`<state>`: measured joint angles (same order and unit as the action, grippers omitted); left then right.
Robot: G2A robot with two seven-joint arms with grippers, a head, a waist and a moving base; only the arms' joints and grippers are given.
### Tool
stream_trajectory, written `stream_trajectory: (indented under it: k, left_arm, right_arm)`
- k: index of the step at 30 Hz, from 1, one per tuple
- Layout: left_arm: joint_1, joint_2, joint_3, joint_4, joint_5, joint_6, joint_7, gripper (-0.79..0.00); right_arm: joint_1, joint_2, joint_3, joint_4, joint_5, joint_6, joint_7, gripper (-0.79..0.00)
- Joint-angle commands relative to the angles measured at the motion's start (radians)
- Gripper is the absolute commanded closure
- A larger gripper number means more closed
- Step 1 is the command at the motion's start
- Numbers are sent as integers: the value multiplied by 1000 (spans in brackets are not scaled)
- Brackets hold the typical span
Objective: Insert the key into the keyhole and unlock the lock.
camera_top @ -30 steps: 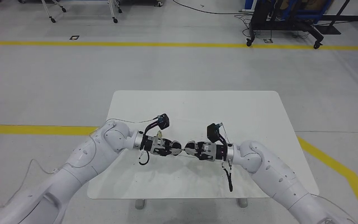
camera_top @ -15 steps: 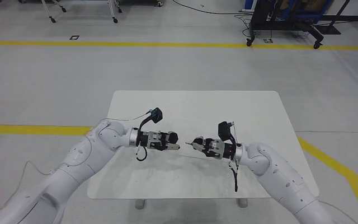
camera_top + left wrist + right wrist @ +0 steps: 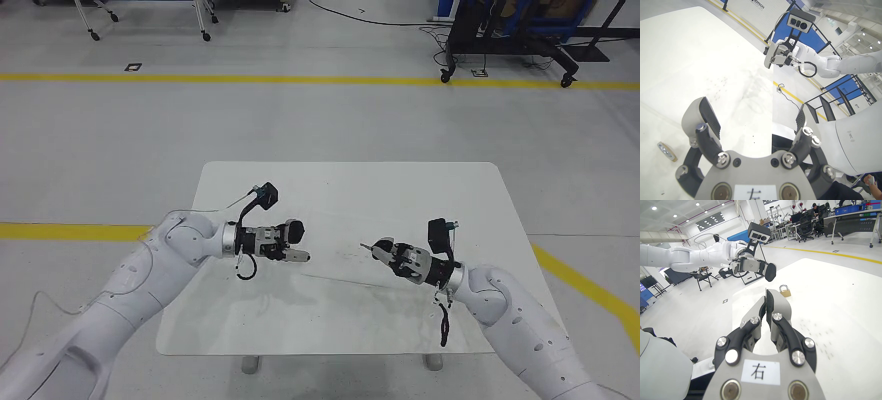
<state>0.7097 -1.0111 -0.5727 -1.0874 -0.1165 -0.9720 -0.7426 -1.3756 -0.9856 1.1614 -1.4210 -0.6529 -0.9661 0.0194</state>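
A brass padlock (image 3: 785, 291) with a silver shackle lies on the white table (image 3: 450, 190); it also lies near my left gripper's side (image 3: 666, 151). My left gripper (image 3: 755, 117) hovers over the table's left middle (image 3: 298, 256), open, with nothing between its fingers. My right gripper (image 3: 767, 294) hangs right of centre (image 3: 378, 249), shut on the key (image 3: 765, 292), whose thin metal blade sticks out past the fingertips toward the left gripper (image 3: 770, 272). The padlock sits on the table under and beyond that left gripper. A clear gap separates the two grippers.
The table's near edge runs close below both arms (image 3: 330, 352). Faint scuff marks (image 3: 815, 330) dot the table surface by the right gripper. Trolleys and racks stand on the floor far behind the table (image 3: 510, 40).
The two grippers were nearly tip to tip at the table's middle; they have drawn apart, the left one back to the left and the right one back to the right with the key.
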Motion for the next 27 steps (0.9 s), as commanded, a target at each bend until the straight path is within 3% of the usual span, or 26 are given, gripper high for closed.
stream_trajectory:
  k: [1,3,6,10,11,13,16,27]
  left_arm:
    - [14,13,-40,-50,278,127,97,-785]
    - [49,33,-76,-120,488,268,178,-785]
    - [113,63,-116,-231,710,488,202,-785]
    - [152,80,-133,-317,802,589,95,-785]
    - [152,78,-129,-329,824,613,73,-754]
    - [151,73,-121,-335,853,639,60,-659]
    - [144,61,-111,-322,864,657,64,-388]
    - [92,-5,-38,-208,865,667,55,-336]
  right_arm:
    - [0,0,0,0,0,0,0,0]
    - [0,0,0,0,0,0,0,0]
    - [0,0,0,0,0,0,0,0]
    - [0,0,0,0,0,0,0,0]
    - [0,0,0,0,0,0,0,0]
    - [0,0,0,0,0,0,0,0]
    - [0,0,0,0,0,0,0,0]
    - [0,0,0,0,0,0,0,0]
